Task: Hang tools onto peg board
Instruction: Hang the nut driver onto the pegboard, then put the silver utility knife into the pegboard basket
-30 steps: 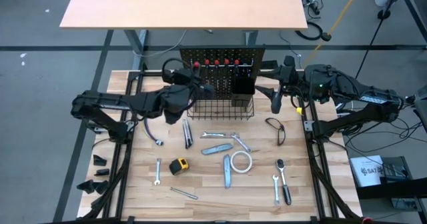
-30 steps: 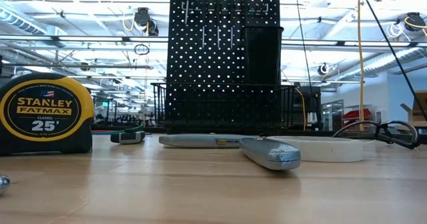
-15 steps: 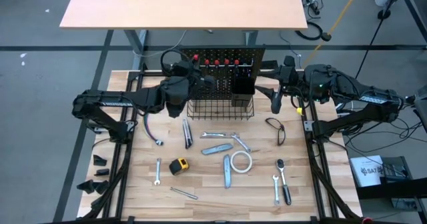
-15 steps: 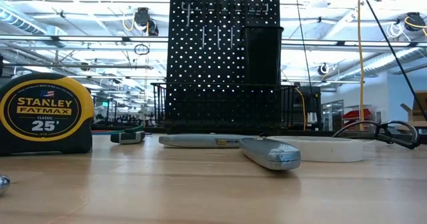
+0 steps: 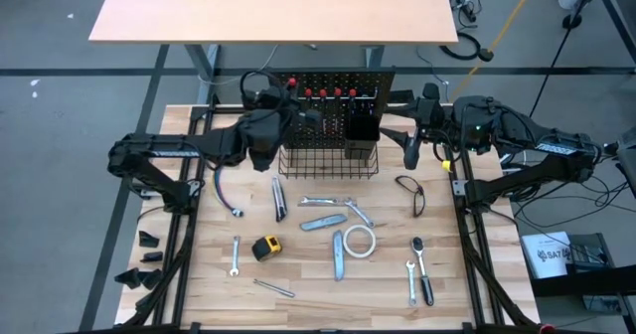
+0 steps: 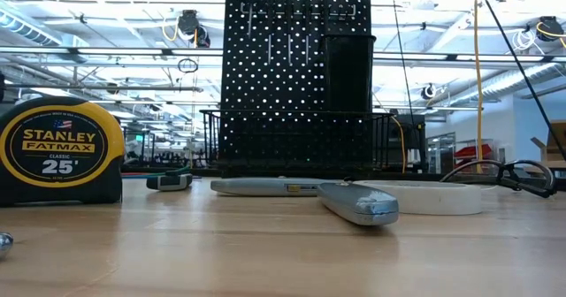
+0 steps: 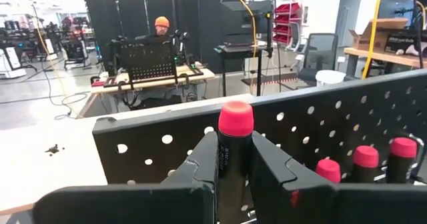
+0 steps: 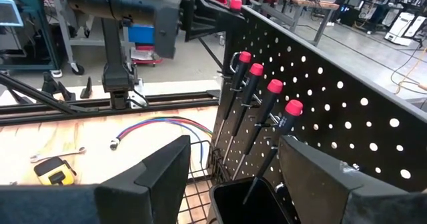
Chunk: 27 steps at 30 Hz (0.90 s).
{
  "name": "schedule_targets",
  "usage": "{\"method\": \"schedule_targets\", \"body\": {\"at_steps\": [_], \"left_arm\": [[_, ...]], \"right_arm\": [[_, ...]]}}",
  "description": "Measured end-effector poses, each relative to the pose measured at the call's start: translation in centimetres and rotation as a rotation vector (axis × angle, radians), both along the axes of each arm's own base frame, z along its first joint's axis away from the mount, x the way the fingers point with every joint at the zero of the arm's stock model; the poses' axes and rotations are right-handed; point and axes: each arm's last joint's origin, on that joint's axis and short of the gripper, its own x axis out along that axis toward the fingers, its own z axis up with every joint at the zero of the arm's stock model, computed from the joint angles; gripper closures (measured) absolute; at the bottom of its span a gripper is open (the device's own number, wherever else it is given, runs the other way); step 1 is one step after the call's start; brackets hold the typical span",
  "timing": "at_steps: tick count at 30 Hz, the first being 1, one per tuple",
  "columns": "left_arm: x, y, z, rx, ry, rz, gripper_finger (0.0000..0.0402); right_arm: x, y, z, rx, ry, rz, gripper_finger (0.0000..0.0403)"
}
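Peg board (image 5: 333,83): black perforated panel, upright at the far middle of the table (image 5: 298,309), wire basket (image 5: 328,162) along its base, black cup holder (image 5: 361,127) on its right part. Four red-capped screwdrivers (image 8: 267,107) hang in a row on its face.

Left gripper (image 7: 233,159): at the board's top left edge, fingers (image 7: 203,159) clamped on either side of a dark-handled, red-capped screwdriver (image 7: 235,144), held upright just in front of the panel.

Right gripper (image 5: 410,147): waits beside the board's right edge, fingers (image 8: 167,167) partly open, nothing between them.

Loose tools on the table, near side of the basket:
- grey-and-black snap-off utility knife, left of middle
- two grey utility knives (image 5: 324,222), one near the middle, the other nearer, touching or just beside the tape roll
- white tape roll (image 5: 361,240), right of middle
- yellow-black tape measure (image 5: 266,247), left
- silver wrenches (image 5: 235,255), left and right near areas
- ratchet with dark handle (image 5: 422,269), right near area
- safety glasses (image 5: 410,194), right side
- multicoloured cable (image 5: 223,190), left side

Room beyond, left wrist view: a person in an orange cap (image 7: 161,25) at a distant bench.
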Motion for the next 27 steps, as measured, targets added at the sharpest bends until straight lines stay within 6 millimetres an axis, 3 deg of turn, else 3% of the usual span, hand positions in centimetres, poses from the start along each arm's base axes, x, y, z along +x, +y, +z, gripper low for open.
{"method": "schedule_targets", "body": {"at_steps": [15,21,27], "left_arm": [[0.2,0.2,-0.9,-0.016,-0.019,0.008,0.0358],[0.7,0.6,-1.5,-0.018,-0.005,0.022,0.0306],[0.7,0.6,-1.5,-0.018,-0.003,0.022,0.0294]], "right_arm": [[0.0,0.0,0.0,-0.003,0.002,0.001,0.0179],[0.0,0.0,0.0,-0.002,0.002,0.001,0.0179],[0.0,0.0,0.0,-0.001,0.004,0.001,0.0179]]}}
